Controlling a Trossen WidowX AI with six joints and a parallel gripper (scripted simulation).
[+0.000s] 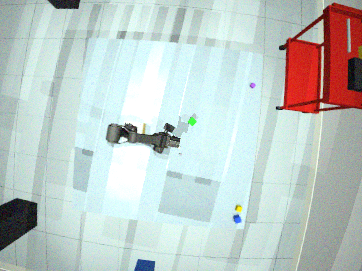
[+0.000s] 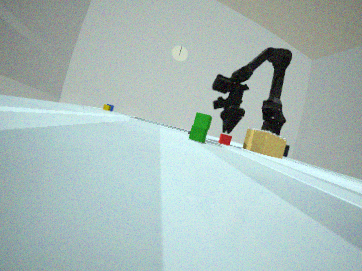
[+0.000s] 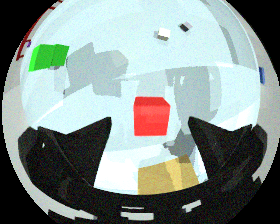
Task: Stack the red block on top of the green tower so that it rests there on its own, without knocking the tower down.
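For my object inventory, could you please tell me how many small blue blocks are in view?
1: the blue block lies near the mat's lower right corner in the top view, beside a yellow block. Others may be hidden.
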